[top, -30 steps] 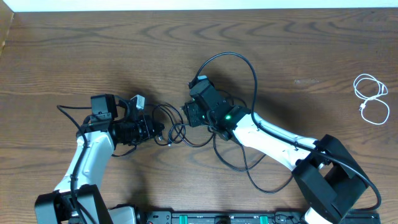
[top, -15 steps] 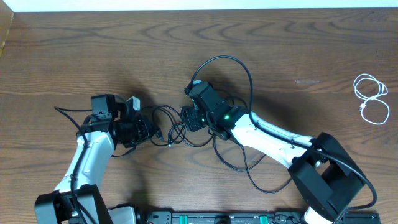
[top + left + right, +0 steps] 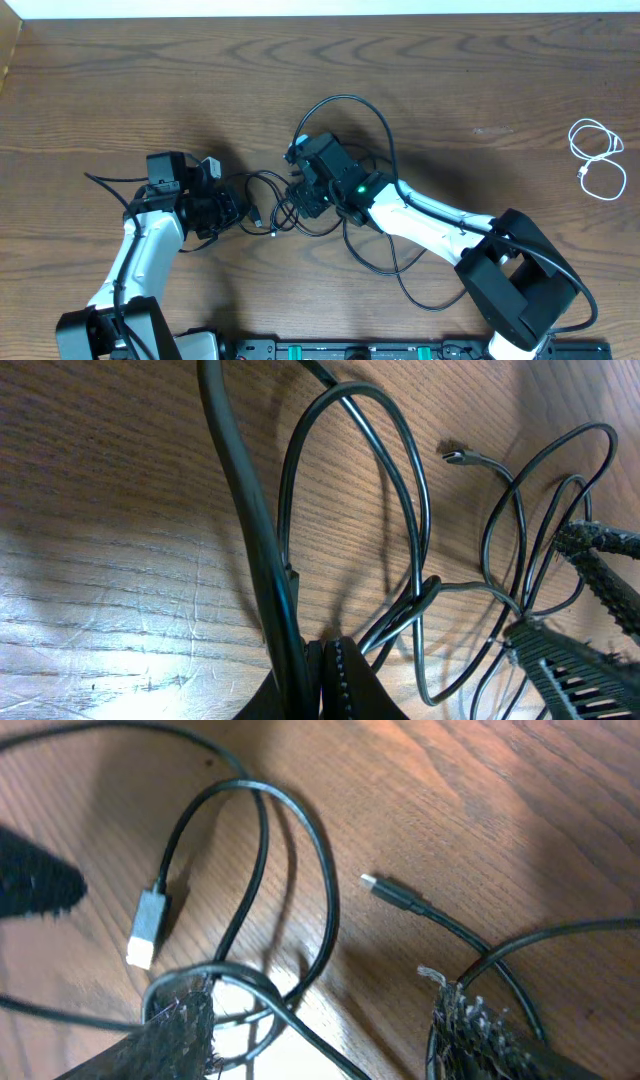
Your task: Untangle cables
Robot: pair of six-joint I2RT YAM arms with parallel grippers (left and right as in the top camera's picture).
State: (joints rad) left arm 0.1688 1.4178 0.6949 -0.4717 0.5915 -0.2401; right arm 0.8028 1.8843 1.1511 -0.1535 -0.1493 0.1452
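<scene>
We see both arms reaching in low over the wooden table [image 3: 120,80], wrists turned toward each other near its middle. Our left gripper [image 3: 322,660] is pinched tight on the black cables [image 3: 272,205], which lie in tangled loops between the two. Our right gripper [image 3: 320,1020] stands spread, a loop against one finger. The white cable [image 3: 597,160] lies coiled at the far right.

Close view of a brown wooden table [image 3: 520,810] with black cables [image 3: 330,890] lying in overlapping loops. One cord ends in a flat, silver-tipped plug [image 3: 145,928] at the left, another in a small slim plug [image 3: 385,892] near the centre. Along the bottom edge, the right gripper [image 3: 320,992] shows two dark textured fingers [image 3: 175,1035] standing apart, with one loop crossing the left-hand fingertip.
</scene>
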